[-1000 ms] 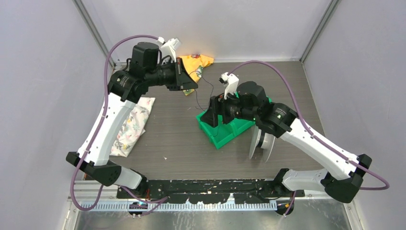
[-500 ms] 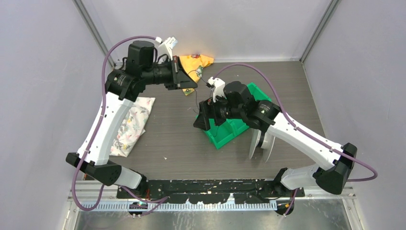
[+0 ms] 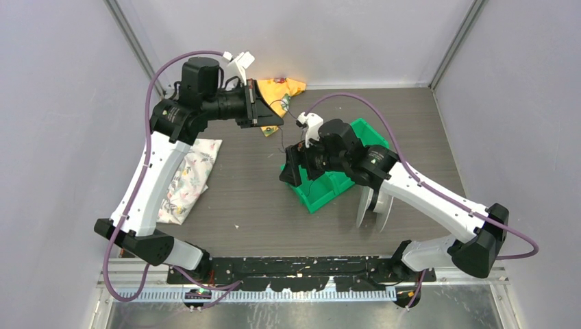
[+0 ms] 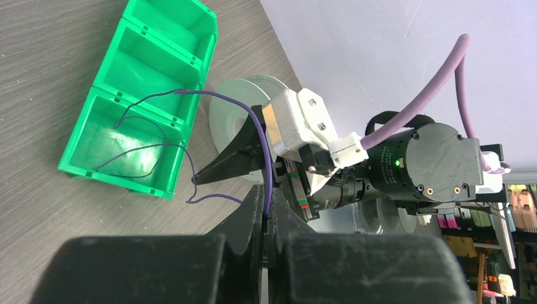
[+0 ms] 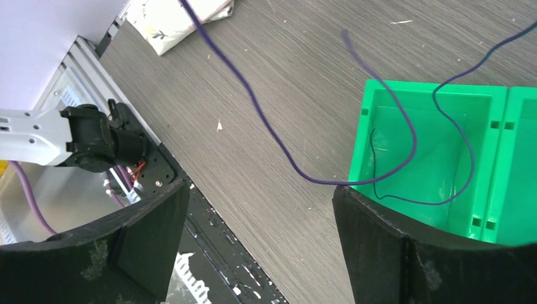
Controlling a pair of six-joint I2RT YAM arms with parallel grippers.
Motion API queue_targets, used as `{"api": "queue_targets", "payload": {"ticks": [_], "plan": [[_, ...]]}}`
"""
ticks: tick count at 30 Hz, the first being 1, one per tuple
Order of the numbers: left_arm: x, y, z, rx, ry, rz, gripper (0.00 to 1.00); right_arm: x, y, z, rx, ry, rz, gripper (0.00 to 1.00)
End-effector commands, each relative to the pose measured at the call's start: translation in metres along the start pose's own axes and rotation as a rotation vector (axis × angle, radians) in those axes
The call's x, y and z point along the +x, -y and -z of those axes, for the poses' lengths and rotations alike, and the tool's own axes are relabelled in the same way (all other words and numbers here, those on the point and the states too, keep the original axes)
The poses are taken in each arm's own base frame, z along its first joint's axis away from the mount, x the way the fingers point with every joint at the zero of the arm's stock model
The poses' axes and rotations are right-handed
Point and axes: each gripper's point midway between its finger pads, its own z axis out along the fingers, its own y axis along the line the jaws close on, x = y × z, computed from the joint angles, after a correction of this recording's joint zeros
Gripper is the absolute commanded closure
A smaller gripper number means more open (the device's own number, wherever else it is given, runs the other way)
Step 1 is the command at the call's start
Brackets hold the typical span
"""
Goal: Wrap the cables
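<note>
The cable [image 4: 256, 126] is a thin purple-dark wire. My left gripper [image 4: 266, 212] is shut on it and holds it above the table [image 3: 240, 185]. From the jaws it rises, arcs over and drops in loose loops into the end compartment of the green bin [image 4: 158, 50]. In the top view the left gripper [image 3: 273, 125] is at the back centre, with the cable [image 3: 280, 140] hanging toward the right gripper [image 3: 289, 175]. The right gripper [image 5: 259, 202] is open wide and empty at the bin's left end. The cable [image 5: 253, 104] crosses just beyond its fingertips, and one strand touches the tip of the right finger [image 5: 380, 234].
A big pale spool [image 3: 375, 205] stands on edge right of the green bin [image 3: 322, 195]. A yellow patterned cloth [image 3: 282, 89] lies at the back wall. A floral cloth [image 3: 185, 178] lies at the left. The table's front edge and a black rail [image 5: 209, 221] lie well in front of the right gripper.
The right arm has moved slightly left and down, keeping its open gripper at the bin's left end. The left gripper has shifted slightly, still gripping the cable.
</note>
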Motion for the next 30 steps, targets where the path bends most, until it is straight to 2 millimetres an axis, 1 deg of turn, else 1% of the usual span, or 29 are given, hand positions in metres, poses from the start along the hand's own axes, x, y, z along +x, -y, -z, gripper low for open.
{"api": "queue_targets", "payload": {"ticks": [1,6,10,13,20,26,30], "plan": [[-0.004,0.017,0.010,0.068,0.023,-0.029,0.99,-0.029,-0.002,0.012,0.014,0.124,0.031,0.11],[-0.003,0.017,0.009,0.073,0.027,-0.027,1.00,-0.034,-0.003,0.012,0.017,0.138,0.021,0.11],[-0.002,0.016,0.010,0.065,0.024,-0.032,0.99,-0.045,-0.012,0.021,-0.015,0.182,0.013,0.11],[-0.002,0.016,0.011,0.064,0.029,-0.036,0.99,-0.051,-0.012,0.025,-0.010,0.212,0.016,0.11],[-0.001,0.015,0.011,0.064,0.025,-0.042,0.99,-0.047,-0.007,0.020,0.008,0.213,-0.009,0.11],[0.000,0.013,0.011,0.056,0.030,-0.044,1.00,-0.056,-0.013,0.032,-0.011,0.267,-0.026,0.11],[-0.003,0.014,0.011,0.058,0.042,-0.049,1.00,-0.055,-0.010,0.034,0.002,0.263,-0.019,0.11]]}}
